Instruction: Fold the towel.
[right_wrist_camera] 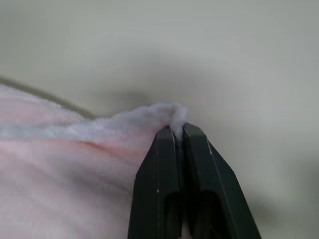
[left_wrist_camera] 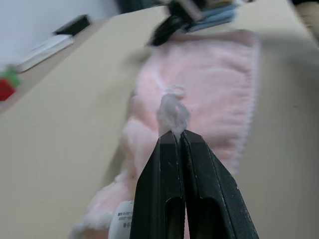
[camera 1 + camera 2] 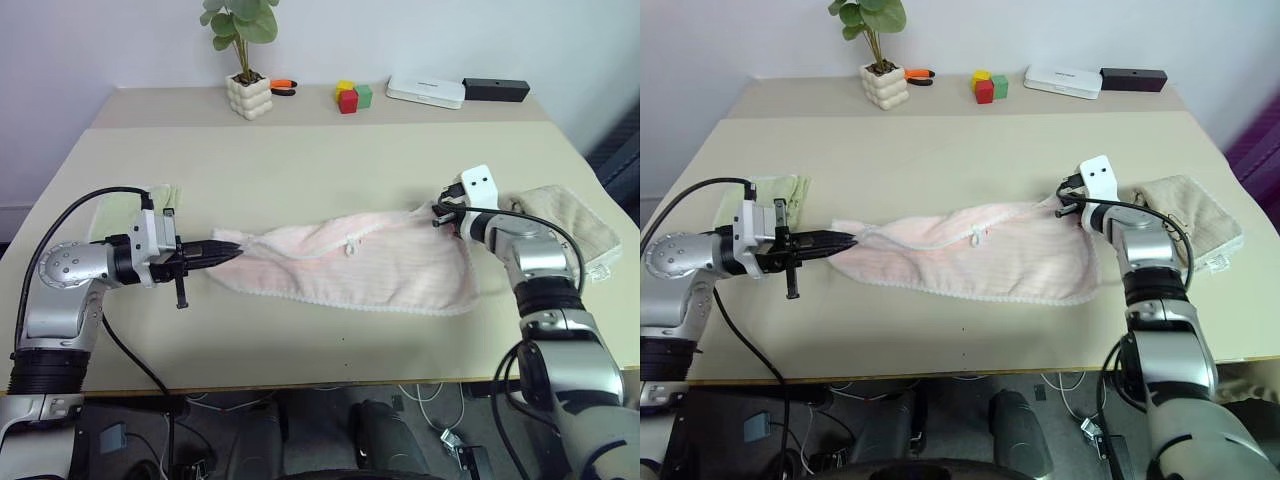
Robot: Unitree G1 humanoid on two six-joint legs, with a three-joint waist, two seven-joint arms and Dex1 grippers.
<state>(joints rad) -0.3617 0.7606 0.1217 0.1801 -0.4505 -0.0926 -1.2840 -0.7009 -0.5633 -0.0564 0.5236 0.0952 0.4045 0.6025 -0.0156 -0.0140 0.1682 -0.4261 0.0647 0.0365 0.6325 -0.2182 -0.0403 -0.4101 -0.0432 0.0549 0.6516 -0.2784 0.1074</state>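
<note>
The pale pink towel [image 3: 350, 262] lies stretched across the middle of the table, bunched lengthwise, its scalloped edge toward the near side. My left gripper [image 3: 228, 250] is shut on the towel's left end; the left wrist view shows a pinch of pink fabric [image 2: 172, 112] between the closed fingers and a white tag [image 2: 121, 222] just below. My right gripper [image 3: 443, 213] is shut on the towel's far right corner, and the right wrist view shows that corner [image 1: 174, 114] nipped between the black fingertips.
A beige folded towel [image 3: 570, 225] lies just right of my right arm. A pale green folded towel [image 3: 130, 207] sits behind my left arm. At the back stand a potted plant [image 3: 246, 60], coloured blocks [image 3: 352, 96], a white box [image 3: 427, 91] and a black box [image 3: 496, 89].
</note>
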